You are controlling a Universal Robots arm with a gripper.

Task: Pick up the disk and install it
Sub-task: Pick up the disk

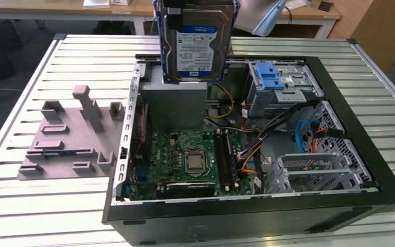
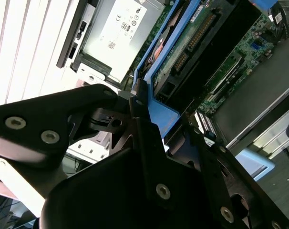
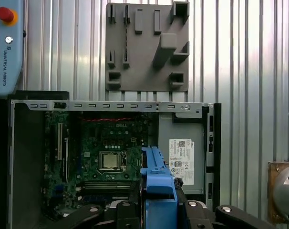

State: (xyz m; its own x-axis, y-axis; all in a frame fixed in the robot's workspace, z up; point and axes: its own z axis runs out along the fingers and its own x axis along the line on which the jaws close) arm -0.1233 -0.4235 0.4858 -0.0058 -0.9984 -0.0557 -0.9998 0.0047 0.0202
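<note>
The hand's [image 2: 139,109] black fingers [image 2: 94,102] fill the foreground in the second wrist view, closed tight on the blue carrier frame of the disk [image 2: 182,43]; the frame's edge is pinched between them, and the disk's circuit-board side faces that camera; in the first wrist view the blue frame stands between the fingers, above the open computer case [image 3: 211,143].

In the exterior view the disk [image 1: 194,43] hangs upright in the air, its white-and-blue label towards the camera, over the far side of the case [image 1: 252,216]; directly beneath it sits the grey metal box [image 1: 175,103] with a small white sticker; how much gap lies between the two I cannot tell.

The case lies on its side on the slatted desk [image 1: 19,216], its interior exposed; the green motherboard [image 1: 183,154] lies nearer the exterior view's left; the drive cage [image 1: 283,95], topped by a blue latch strip [image 1: 269,77], sits at the far side towards the exterior view's right, well apart from the disk; orange and blue cables trail beside it.

A grey fixture plate [image 1: 67,139] with upright blocks rests on the desk just beside the case, on the exterior view's left.
</note>
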